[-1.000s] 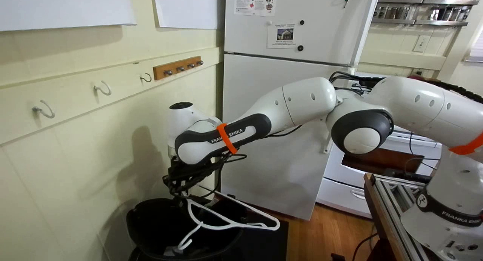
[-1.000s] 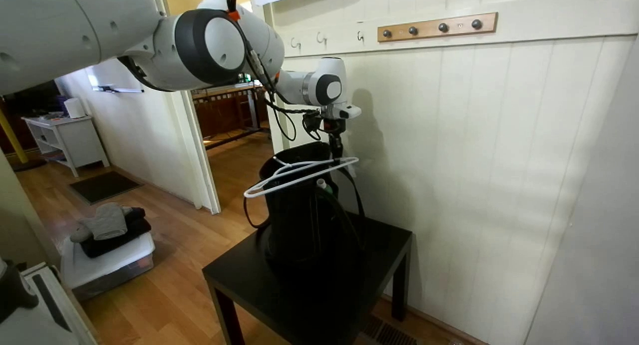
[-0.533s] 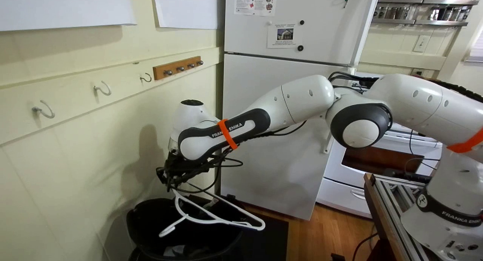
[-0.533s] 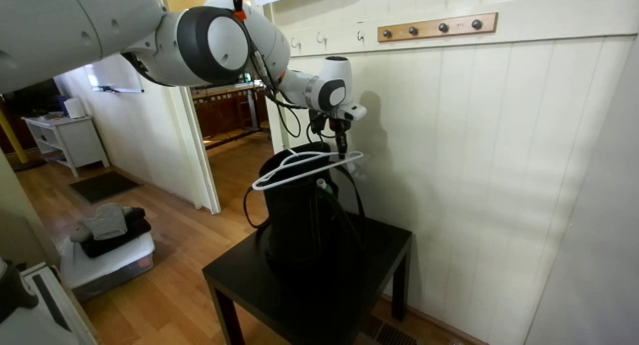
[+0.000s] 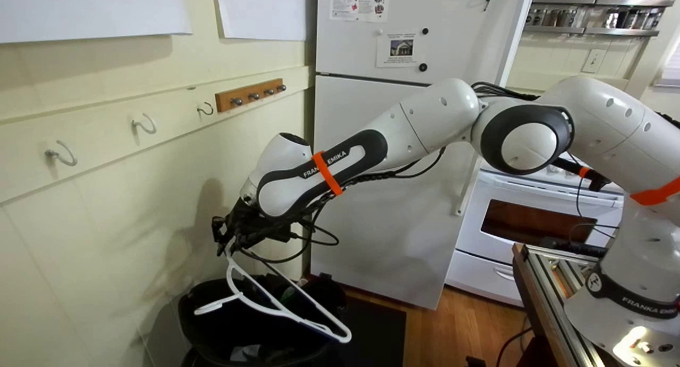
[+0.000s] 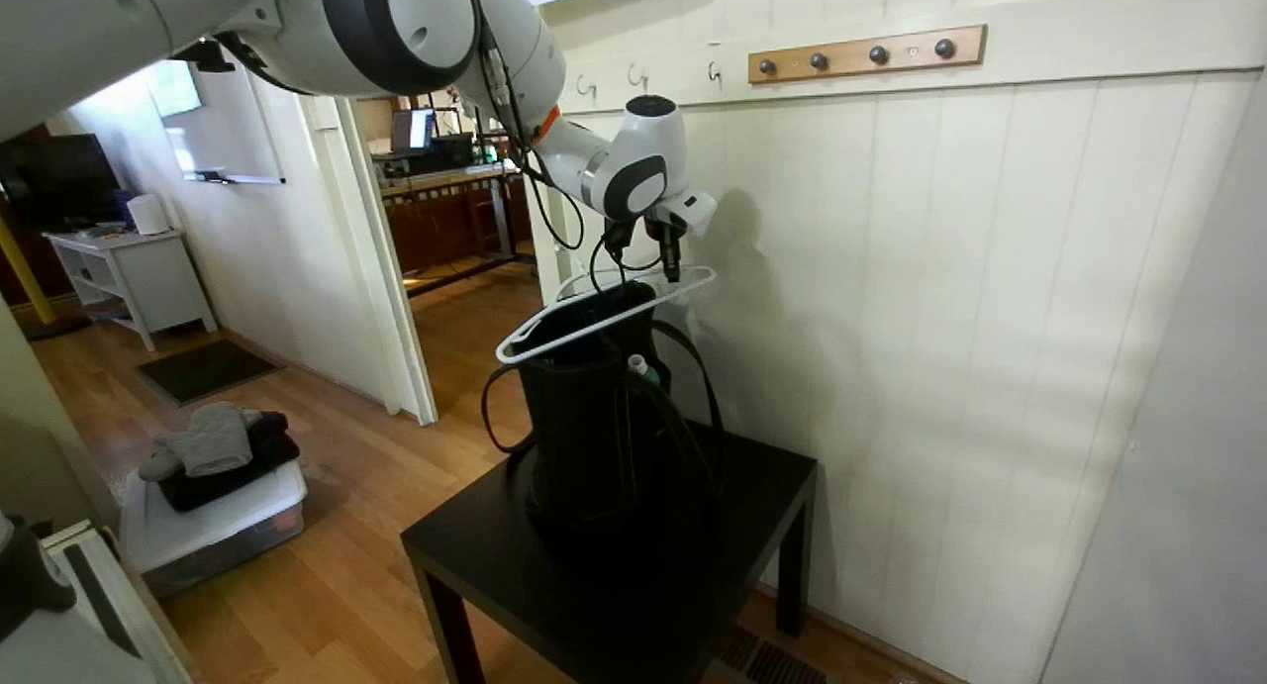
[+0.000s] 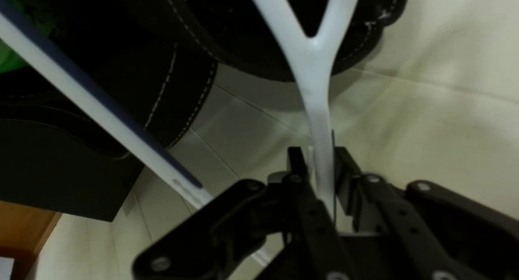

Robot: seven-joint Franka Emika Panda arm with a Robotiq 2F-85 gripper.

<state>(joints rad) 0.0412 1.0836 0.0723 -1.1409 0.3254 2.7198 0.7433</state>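
Observation:
My gripper (image 7: pixel 318 156) is shut on a white plastic hanger (image 7: pixel 314 69), one end of which lies between the fingers in the wrist view. In an exterior view the gripper (image 5: pixel 227 245) is tilted near the wall, and the hanger (image 5: pixel 277 312) slopes down from it with its hook to the left. In an exterior view the gripper (image 6: pixel 672 268) and hanger (image 6: pixel 614 321) are over a black bag (image 6: pixel 579 437). The bag's opening also shows in the wrist view (image 7: pixel 182 105). A bottle (image 6: pixel 641 367) with a pale cap sits at the bag's side.
The bag stands on a black table (image 6: pixel 643 615) beside the wall. Several hooks (image 5: pixel 144 125) and a wooden peg rack (image 5: pixel 249 95) are on the wall above. A fridge (image 5: pixel 393 197) stands beyond the bag. A plastic bin (image 6: pixel 223 536) with clothes on it is on the floor.
My gripper has risen and tilted, and the hanger has come up with it. The hanger's hook has moved up from inside the bag's opening to above it. The bag has stayed in place.

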